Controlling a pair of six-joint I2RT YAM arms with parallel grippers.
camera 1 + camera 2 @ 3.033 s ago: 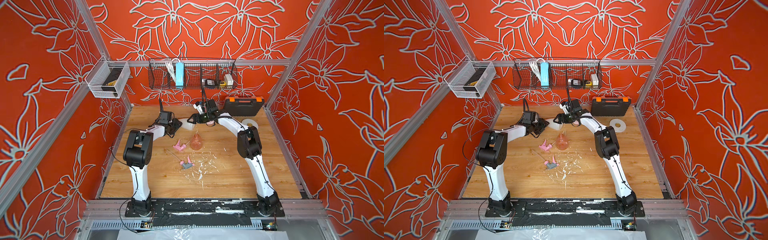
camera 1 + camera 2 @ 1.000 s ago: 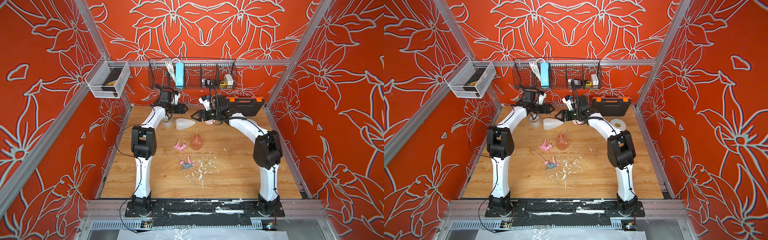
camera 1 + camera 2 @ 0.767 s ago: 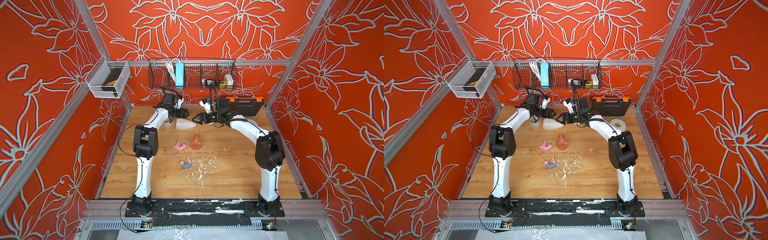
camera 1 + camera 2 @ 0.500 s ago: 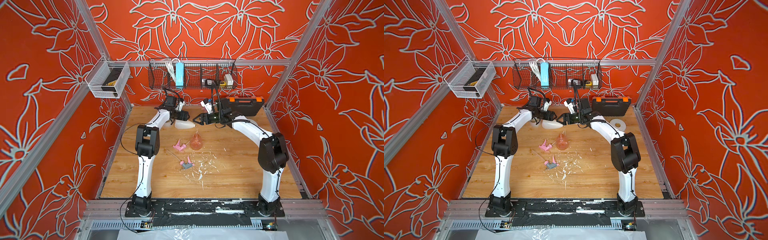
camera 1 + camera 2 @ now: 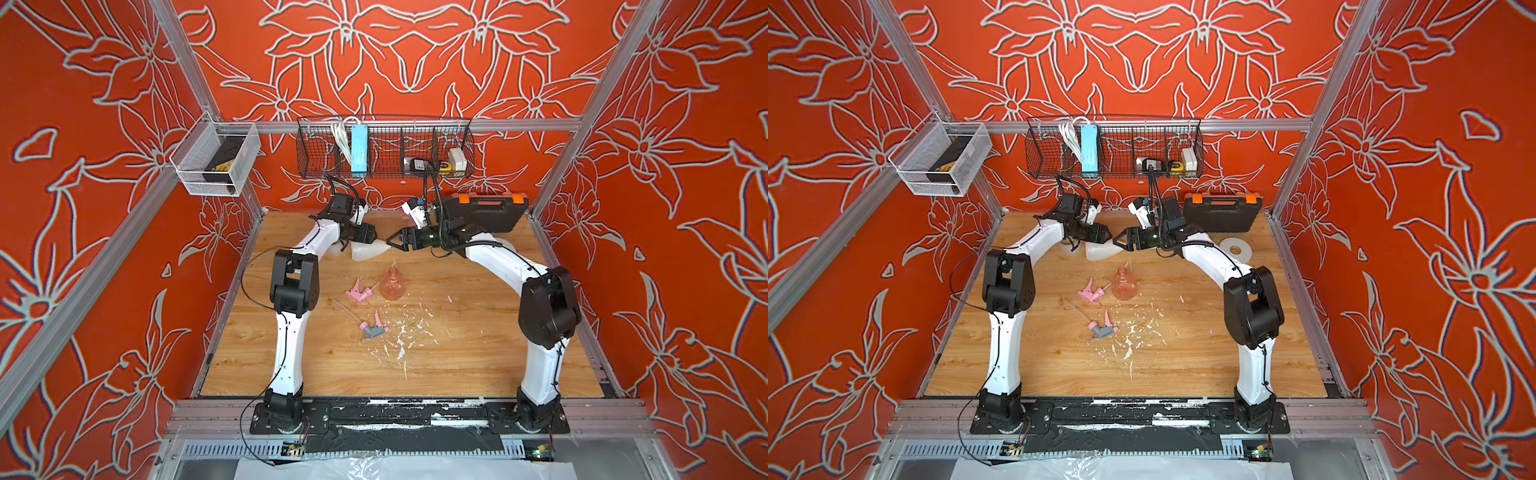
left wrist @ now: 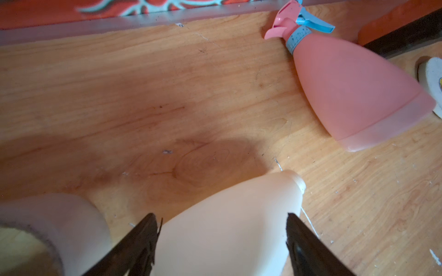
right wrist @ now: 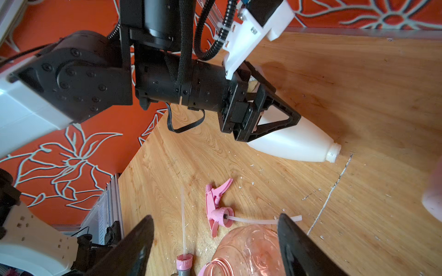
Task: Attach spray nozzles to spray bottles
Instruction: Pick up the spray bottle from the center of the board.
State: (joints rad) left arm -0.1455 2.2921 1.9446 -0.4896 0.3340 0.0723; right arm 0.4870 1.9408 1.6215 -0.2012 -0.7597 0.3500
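Two bottles have no nozzle. The left gripper [image 6: 221, 217] straddles the cream-white bottle [image 7: 299, 141], which lies on its side on the bench [image 5: 457, 353] — whether the fingers press it I cannot tell. The right gripper [image 5: 391, 241] hangs spread and empty just beside that bottle's neck. Nearer the arm bases than it stand the upright orange bottle [image 5: 392, 284] and all-pink nozzle [image 5: 358, 292], with the pink-and-grey nozzle [image 5: 374, 329] farther still. The pink bottle [image 6: 354, 90] — pink-and-blue nozzle [image 6: 294, 21] fitted — lies apart from it.

Left end effector [image 5: 370, 237], right end effector [image 5: 395, 242]: wide-jawed, facing
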